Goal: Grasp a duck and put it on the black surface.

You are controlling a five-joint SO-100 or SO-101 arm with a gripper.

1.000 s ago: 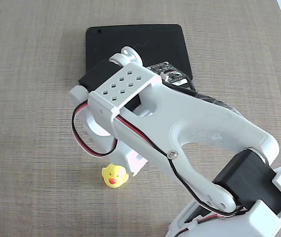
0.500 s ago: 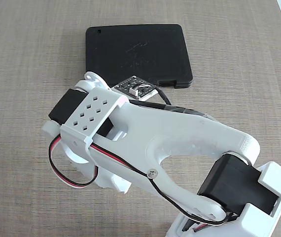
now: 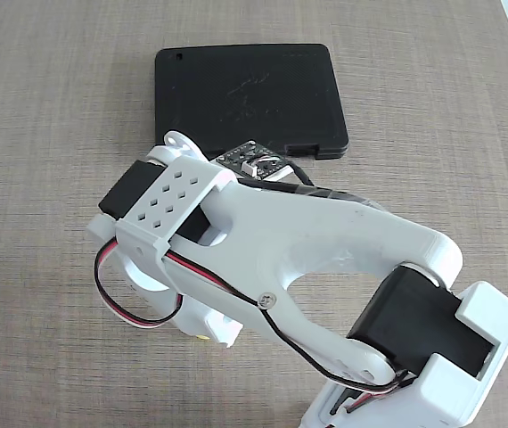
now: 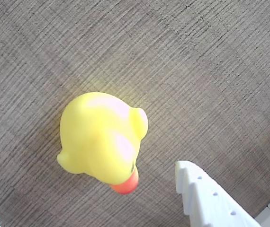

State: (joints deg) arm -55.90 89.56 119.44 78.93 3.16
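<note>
Duck (image 4: 102, 139) sits on the wood-grain surface (image 4: 211, 71), seen from above in the wrist view: beak toward the bottom edge, slightly right; long axis runs upper-left to lower-right. Tool (image 4: 85, 198) spread, one white toothed finger (image 4: 206, 198) at lower right, the other just at the lower-left corner; duck lies between them, touching neither. In the fixed view the arm (image 3: 307, 241) covers the duck almost entirely, only a yellow sliver below the tool. Black case (image 3: 249, 98) lies flat just beyond the arm, top bare.
</note>
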